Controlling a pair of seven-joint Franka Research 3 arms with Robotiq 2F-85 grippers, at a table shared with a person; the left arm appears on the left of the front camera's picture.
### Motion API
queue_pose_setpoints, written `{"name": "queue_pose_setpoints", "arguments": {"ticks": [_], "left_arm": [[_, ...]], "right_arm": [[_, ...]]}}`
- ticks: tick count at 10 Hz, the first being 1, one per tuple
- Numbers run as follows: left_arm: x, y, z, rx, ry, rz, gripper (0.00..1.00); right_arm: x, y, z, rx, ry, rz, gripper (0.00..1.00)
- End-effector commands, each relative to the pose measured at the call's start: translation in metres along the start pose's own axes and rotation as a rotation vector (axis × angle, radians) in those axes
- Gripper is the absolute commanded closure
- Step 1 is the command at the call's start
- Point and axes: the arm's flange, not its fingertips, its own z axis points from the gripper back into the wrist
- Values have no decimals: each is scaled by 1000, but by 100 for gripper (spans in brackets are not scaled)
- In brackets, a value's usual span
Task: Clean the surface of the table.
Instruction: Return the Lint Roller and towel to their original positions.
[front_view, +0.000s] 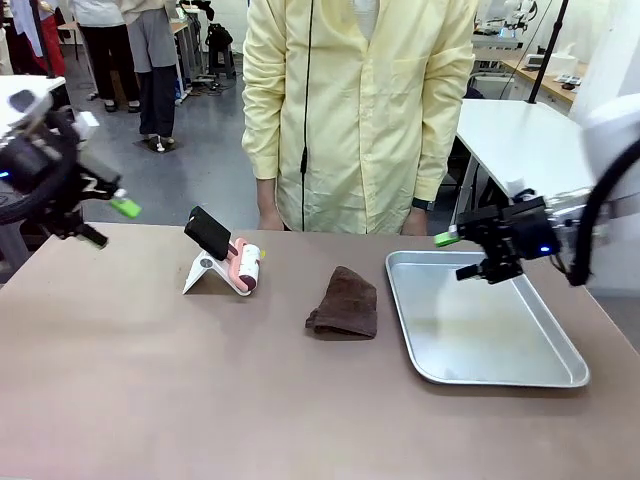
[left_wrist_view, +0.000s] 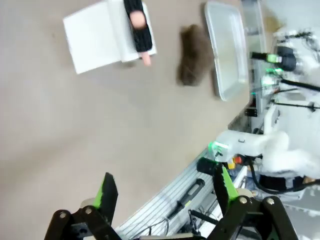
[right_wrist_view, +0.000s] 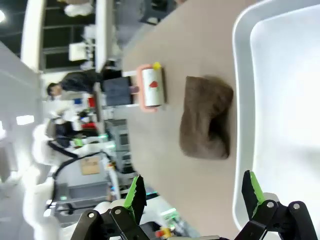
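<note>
The table (front_view: 150, 390) has a matte brownish top. A crumpled brown cloth (front_view: 343, 303) lies near its middle, left of a silver tray (front_view: 560, 375). My left gripper (front_view: 108, 222) hovers open and empty above the table's far left corner. My right gripper (front_view: 459, 255) hangs open and empty over the tray's far half. In the left wrist view the open gripper (left_wrist_view: 165, 187) looks down on bare table (left_wrist_view: 50, 125), with the cloth (left_wrist_view: 195, 55) far off. The right wrist view has the cloth (right_wrist_view: 206, 125) ahead of the open gripper (right_wrist_view: 194, 190), beside the tray (right_wrist_view: 280, 100).
A pink lint roller with a black handle (front_view: 243, 264) rests on a white stand (front_view: 205, 272) left of the cloth. A person in a yellow coat (front_view: 355, 110) stands at the far edge. A white-topped table (front_view: 520, 140) stands behind on the right.
</note>
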Motion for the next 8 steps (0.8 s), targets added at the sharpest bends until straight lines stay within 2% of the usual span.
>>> {"name": "queue_pose_setpoints", "arguments": {"ticks": [1,2,3,4,5,6,8], "left_arm": [[-31,41,17,-198,-13,-2,0],[-43,70,25,-301,-73,52,0],[-48,91,33,-404,-157,98,0],[-43,109,42,-515,-245,174,0],[-37,121,43,-565,-235,208,0],[-64,98,40,-389,-158,130,0],[-64,98,40,-389,-158,130,0]], "right_arm": [[-11,-9,47,175,11,-88,0],[-17,-14,71,249,6,-119,0],[-22,-15,87,354,42,-180,0],[-24,-16,95,409,0,-210,0],[-27,-17,93,415,13,-193,0],[-22,-19,93,343,28,-138,0],[-22,-19,93,343,28,-138,0]]}}
